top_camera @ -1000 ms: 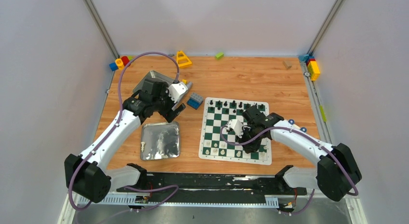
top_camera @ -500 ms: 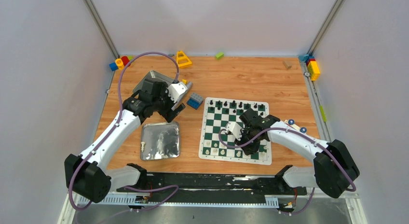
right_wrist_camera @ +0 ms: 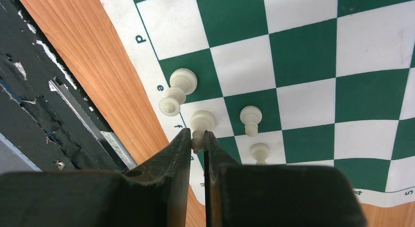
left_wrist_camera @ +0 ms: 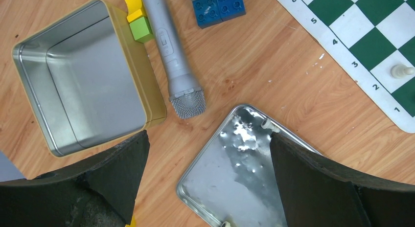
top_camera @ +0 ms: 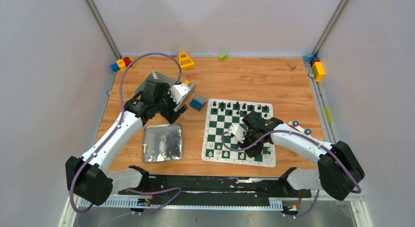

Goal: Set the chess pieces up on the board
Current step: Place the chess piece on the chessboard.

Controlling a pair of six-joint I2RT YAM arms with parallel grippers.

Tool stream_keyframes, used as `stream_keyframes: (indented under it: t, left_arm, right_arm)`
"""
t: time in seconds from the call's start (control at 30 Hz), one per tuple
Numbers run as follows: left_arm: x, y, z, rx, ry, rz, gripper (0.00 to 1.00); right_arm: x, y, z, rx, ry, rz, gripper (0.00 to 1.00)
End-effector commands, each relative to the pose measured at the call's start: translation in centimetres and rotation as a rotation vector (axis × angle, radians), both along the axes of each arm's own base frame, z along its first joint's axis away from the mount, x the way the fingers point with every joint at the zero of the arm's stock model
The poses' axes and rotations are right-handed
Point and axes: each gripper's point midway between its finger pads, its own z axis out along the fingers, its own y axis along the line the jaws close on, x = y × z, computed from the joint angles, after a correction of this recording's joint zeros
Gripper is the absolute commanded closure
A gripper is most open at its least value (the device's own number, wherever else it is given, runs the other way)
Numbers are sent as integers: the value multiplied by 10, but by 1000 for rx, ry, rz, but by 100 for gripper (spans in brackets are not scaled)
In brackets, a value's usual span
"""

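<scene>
Moved: R arm dipped a bit lower over the board vs a sec ago; L arm same spot.
L claw [left_wrist_camera: 208, 151]: jaws wide apart, hovering over table betw. tin & tray.
Tin: square open silver tin w/ gold outer wall [left_wrist_camera: 78, 90], left side.
Mic: grey handheld microphone [left_wrist_camera: 171, 51] lying just beside tin, mesh head toward tray.
Block: blue studded building block [left_wrist_camera: 215, 7] beside mic handle.
Tray: shiny silver metal tray [left_wrist_camera: 230, 183], below L claw.
Board: green-and-white checkered mat [top_camera: 219, 130], right of tray; black chessmen [top_camera: 237, 106] along far rows.
R claw [right_wrist_camera: 196, 138]: clamped on head of cream-white chess piece [right_wrist_camera: 201, 122]; base at white edge square by "f", can't tell if touching.
Neighbours: taller cream piece [right_wrist_camera: 178, 87] on "e" square just beside; cream pawns [right_wrist_camera: 250, 119] one row in.
</scene>
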Motion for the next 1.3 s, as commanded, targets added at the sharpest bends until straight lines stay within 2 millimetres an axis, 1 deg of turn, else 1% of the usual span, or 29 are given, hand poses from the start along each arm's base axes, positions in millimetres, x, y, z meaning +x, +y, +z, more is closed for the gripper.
stream_keyframes:
  t: [0.0, 0.17, 0.27, 0.4, 0.53, 0.7, 0.83, 0.9, 0.97, 1.03, 1.07, 1.1, 1.13, 1.2, 1.23, 1.27]
  left_arm:
    - [7, -1, 15, -15, -40, 2, 0]
    - [6, 0, 13, -8, -36, 1, 0]
    - [5, 0, 13, -7, -38, 2, 0]
    - [4, 1, 12, -5, -39, 3, 0]
    - [3, 3, 9, 2, -37, 3, 0]
    - [-1, 12, 0, 58, -31, -4, 0]
    - [-18, 30, -19, 156, 28, -41, 0]
    - [-36, 46, -36, 222, 113, -54, 0]
    - [-47, 58, -49, 267, 170, -65, 0]
    - [-68, 72, -66, 321, 259, -80, 1]
    - [-73, 76, -71, 336, 277, -85, 1]
    - [-82, 84, -81, 369, 308, -93, 1]
    - [-85, 88, -85, 385, 319, -95, 1]
    - [-98, 100, -102, 429, 370, -103, 2]
    - [-98, 107, -105, 449, 375, -95, 3]
    - [-102, 112, -112, 467, 404, -92, 4]
  right_arm:
    - [2, 0, -3, -11, -21, -5, 97]
    - [2, -1, -3, -15, -19, -8, 94]
    - [2, 0, -3, -16, -24, -5, 87]
    - [5, 1, 2, -8, -40, -13, 75]
    - [10, 6, 14, 18, -67, -17, 63]
    - [17, 14, 38, 71, -112, -18, 51]
    - [29, 22, 63, 128, -179, -29, 49]
    - [37, 28, 77, 176, -203, -37, 48]
    - [43, 32, 86, 216, -213, -51, 48]
    - [48, 38, 94, 262, -220, -62, 48]
    - [50, 41, 97, 279, -225, -65, 48]
    - [52, 44, 98, 296, -232, -67, 49]
    - [54, 47, 99, 307, -231, -68, 49]
    - [55, 51, 96, 319, -222, -68, 49]
    - [56, 53, 94, 324, -217, -68, 50]
    - [56, 54, 92, 327, -210, -68, 50]
